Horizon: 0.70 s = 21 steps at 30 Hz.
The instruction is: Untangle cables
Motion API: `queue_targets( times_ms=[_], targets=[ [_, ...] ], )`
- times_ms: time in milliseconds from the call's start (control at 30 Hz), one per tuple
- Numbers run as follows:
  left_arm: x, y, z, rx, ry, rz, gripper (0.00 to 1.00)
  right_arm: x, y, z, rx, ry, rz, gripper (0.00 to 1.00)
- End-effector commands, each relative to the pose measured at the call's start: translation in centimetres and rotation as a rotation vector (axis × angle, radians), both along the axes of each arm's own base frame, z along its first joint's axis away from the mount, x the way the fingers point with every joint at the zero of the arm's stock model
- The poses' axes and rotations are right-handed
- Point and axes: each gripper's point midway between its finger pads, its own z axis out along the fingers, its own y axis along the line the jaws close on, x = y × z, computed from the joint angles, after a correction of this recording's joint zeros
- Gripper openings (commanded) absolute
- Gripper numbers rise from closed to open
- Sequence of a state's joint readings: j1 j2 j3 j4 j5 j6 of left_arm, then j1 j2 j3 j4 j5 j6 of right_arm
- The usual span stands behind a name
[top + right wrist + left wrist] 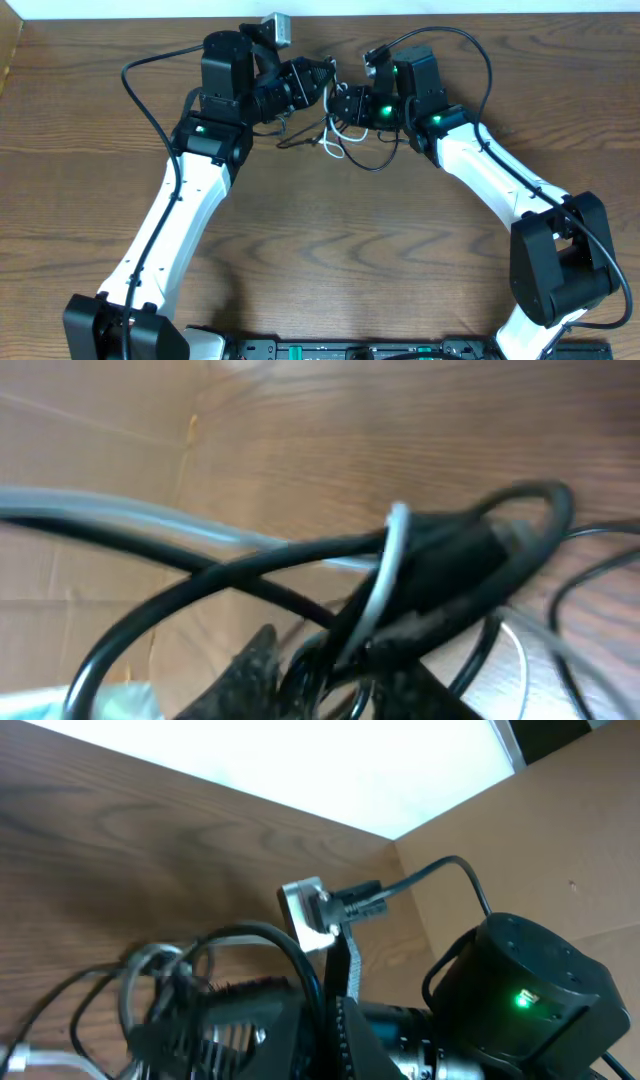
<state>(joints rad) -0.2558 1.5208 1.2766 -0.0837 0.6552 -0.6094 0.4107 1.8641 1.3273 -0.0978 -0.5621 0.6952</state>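
The left fingers are closed among cable loops; the right fingers are too blurred to tell open from closed. The black cable and white cable hang tangled just below them, upper middle of the frame, above the desk.

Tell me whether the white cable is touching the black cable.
Touching. The right wrist view shows the white cable draped straight across the black cable where they cross, with no gap.
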Motion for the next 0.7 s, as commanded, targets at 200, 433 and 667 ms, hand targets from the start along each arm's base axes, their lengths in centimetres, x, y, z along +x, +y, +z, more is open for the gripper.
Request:
queue_targets(
  times_ms=[200,433,667],
  targets=[
    [0.2,0.4,0.7,-0.015,-0.012,0.007,0.08,1.5,-5.5,-3.0,-0.183,0.027,-0.128,0.01],
    [0.8,2.2,0.5,-0.012,-0.001,0.043,0.08,2.8,-13.6,-5.2,-0.345,0.045,-0.208,0.01],
    [-1.2,4.2,-5.3,0.187,0.165,0.072,0.07,1.0,-11.3,-1.7,-0.166,-0.129,0.14,0.01]
  ],
)
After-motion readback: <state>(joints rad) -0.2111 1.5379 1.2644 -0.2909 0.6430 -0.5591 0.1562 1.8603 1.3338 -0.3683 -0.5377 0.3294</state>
